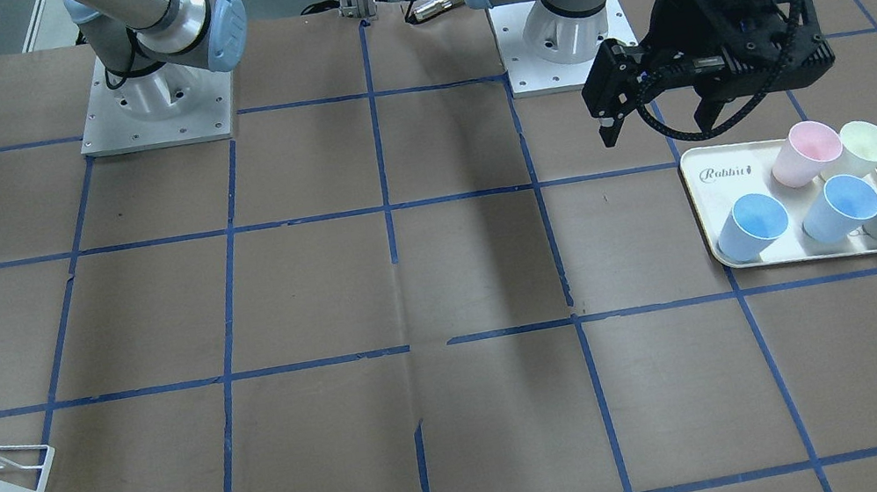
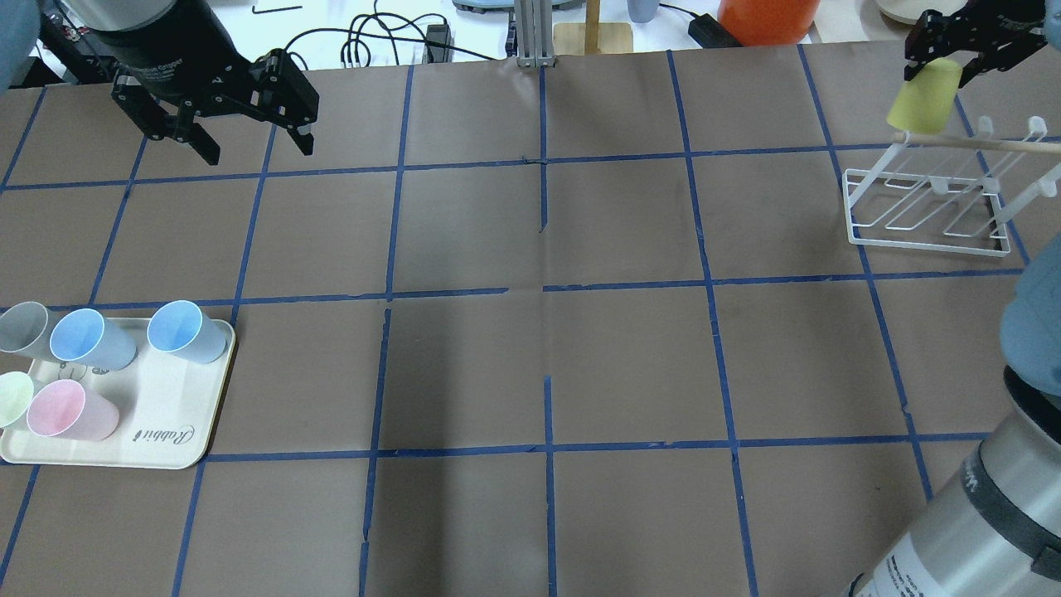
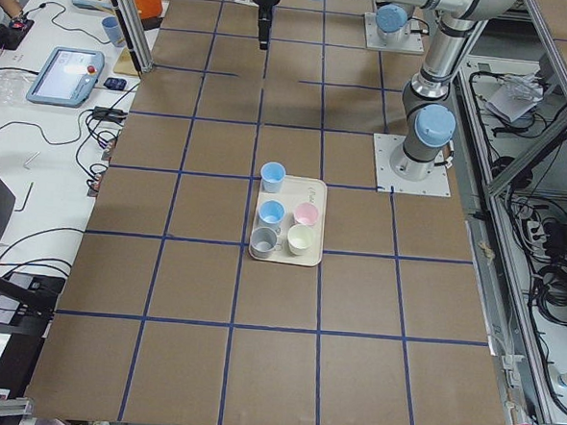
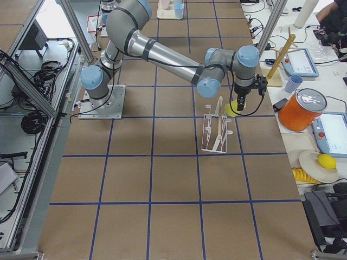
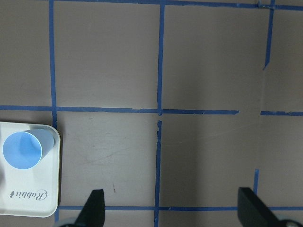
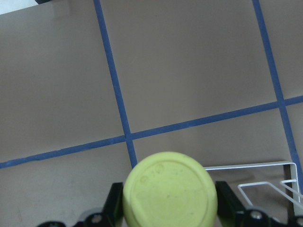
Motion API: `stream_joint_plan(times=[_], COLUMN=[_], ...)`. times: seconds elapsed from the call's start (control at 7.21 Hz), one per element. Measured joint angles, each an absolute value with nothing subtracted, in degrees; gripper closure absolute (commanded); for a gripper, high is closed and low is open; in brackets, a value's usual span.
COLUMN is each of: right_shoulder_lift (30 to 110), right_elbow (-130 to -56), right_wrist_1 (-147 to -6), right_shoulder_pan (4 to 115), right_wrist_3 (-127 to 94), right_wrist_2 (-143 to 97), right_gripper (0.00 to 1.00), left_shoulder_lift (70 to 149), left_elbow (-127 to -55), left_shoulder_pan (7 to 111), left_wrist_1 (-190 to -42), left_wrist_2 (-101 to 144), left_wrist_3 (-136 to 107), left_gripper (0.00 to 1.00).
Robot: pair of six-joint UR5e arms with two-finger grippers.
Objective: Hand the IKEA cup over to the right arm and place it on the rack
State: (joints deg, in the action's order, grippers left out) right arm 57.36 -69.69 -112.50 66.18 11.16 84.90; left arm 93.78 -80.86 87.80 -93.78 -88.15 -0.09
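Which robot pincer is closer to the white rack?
The right pincer, holding the yellow cup right by the rack. The left pincer hangs far across the table, near the tray.

The big right arm [image 4: 162, 57] reaches out over the brown table [image 4: 162, 216]. Its black gripper [image 4: 240, 102] points down, with the yellow cup [image 4: 232, 110] at its tips. The cup is just beside the top of the white rack [image 4: 216, 142]. An orange tub [image 4: 301, 110] stands near.
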Motion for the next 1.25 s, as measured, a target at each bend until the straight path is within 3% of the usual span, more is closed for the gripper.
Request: stream_joint_plan(times=[1.25], right_shoulder_lift=[55.35], right_elbow=[-69.74], right_wrist_1=[-112.31], right_shoulder_pan=[66.18], right_wrist_3=[11.04], right_wrist_2=[85.19], right_gripper=[1.00], left_shoulder_lift=[93.64], left_elbow=[-80.94], left_shoulder_pan=[87.80], left_wrist_1=[-93.78], left_wrist_2=[-88.15], left_wrist_3=[-0.09], left_gripper=[0.00])
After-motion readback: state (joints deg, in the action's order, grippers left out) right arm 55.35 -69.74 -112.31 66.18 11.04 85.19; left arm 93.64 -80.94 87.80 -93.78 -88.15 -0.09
